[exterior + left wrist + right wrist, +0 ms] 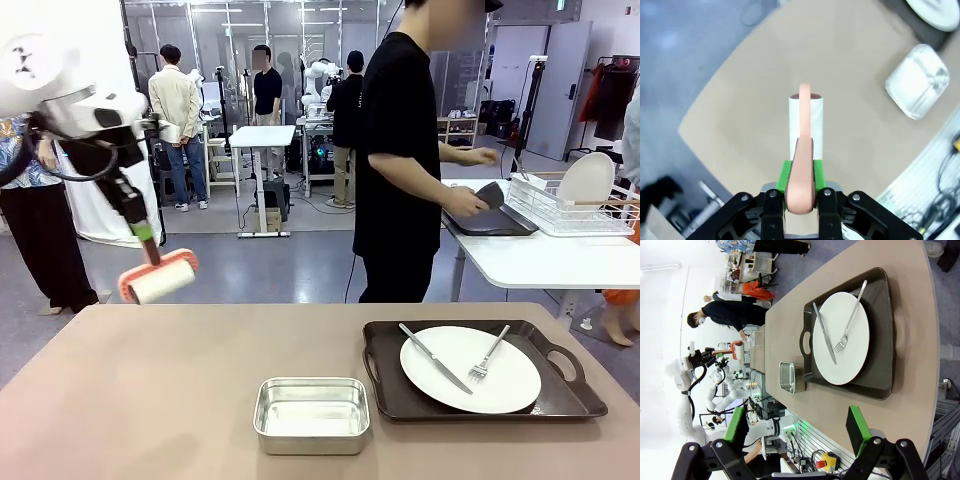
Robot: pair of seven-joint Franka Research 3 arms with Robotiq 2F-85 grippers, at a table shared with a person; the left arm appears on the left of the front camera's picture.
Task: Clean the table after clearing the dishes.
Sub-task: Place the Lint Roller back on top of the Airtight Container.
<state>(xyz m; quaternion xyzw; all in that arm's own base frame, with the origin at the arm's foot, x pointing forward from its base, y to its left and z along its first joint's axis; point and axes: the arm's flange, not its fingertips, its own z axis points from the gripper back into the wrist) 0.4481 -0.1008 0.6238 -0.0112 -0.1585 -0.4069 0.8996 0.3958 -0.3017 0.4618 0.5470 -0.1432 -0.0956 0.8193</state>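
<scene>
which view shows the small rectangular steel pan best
The front view: the small rectangular steel pan sits close, sharp and whole, its inside visible, beside the dark brown tray. The left wrist view shows the pan blurred, from above; the right wrist view shows it small and sideways.

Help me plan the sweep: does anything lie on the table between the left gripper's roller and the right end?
Yes: the steel pan sits midway along the table, and the tray holding a plate lies right of it.

Tan table (pixel 150 400); white plate (pixel 510 388); dark brown tray (pixel 388 392); pink-and-white roller (pixel 160 282).
</scene>
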